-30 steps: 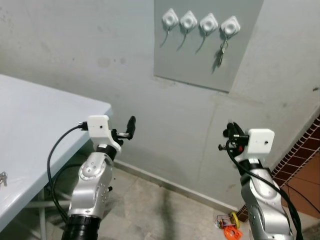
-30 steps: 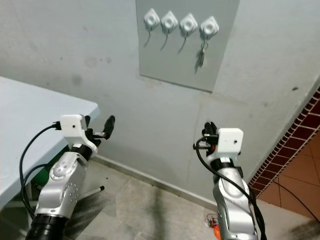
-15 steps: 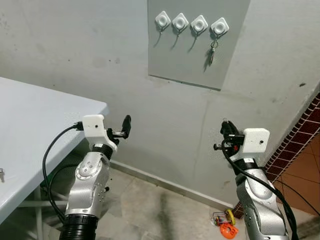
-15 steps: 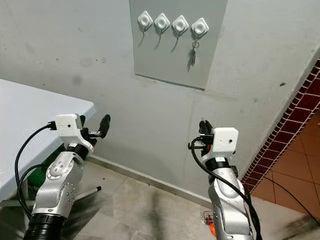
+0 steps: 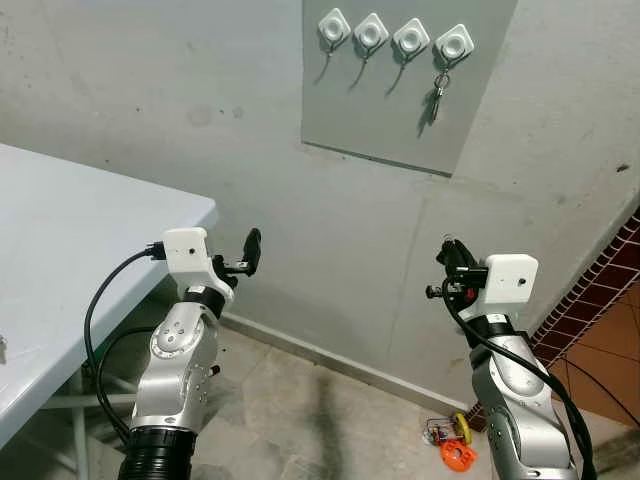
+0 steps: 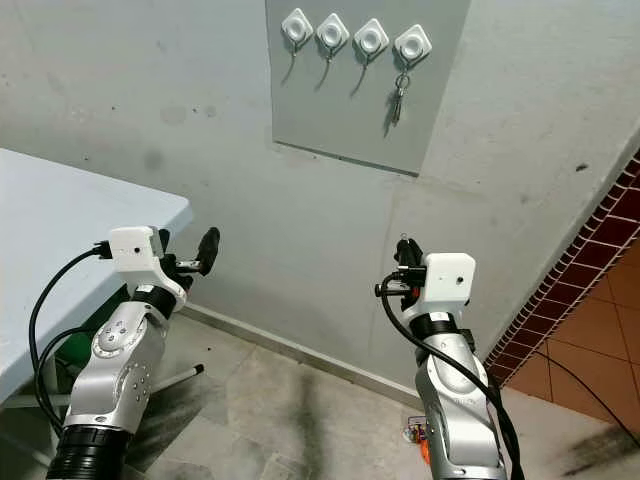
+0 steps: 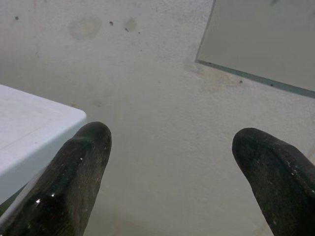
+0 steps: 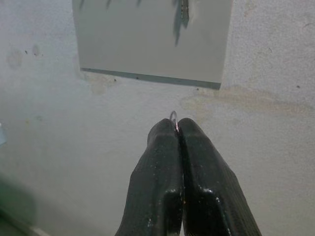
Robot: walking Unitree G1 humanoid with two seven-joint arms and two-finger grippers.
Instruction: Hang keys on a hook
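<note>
A grey panel (image 5: pixel 400 100) on the wall carries a row of white hooks (image 5: pixel 371 32). One key (image 5: pixel 436 98) hangs from the rightmost hook (image 5: pixel 454 44). My right gripper (image 5: pixel 452 258) is raised well below the panel, pointing at the wall. It is shut on a thin metal key ring (image 8: pixel 173 116) that pokes out between its fingertips (image 8: pixel 165 132); any keys on the ring are hidden. My left gripper (image 5: pixel 252 250) is held up beside the table corner, open (image 7: pixel 172 147) with nothing between its fingers (image 7: pixel 83 167).
A white table (image 5: pixel 70 240) stands at the left, its corner close to my left arm. Small orange and yellow objects (image 5: pixel 455 448) lie on the floor by the wall. Red brick tiling (image 5: pixel 600 290) starts at the right.
The whole picture has shifted a little as the camera moved. Both arms keep the same pose, the right still shut on the ring.
</note>
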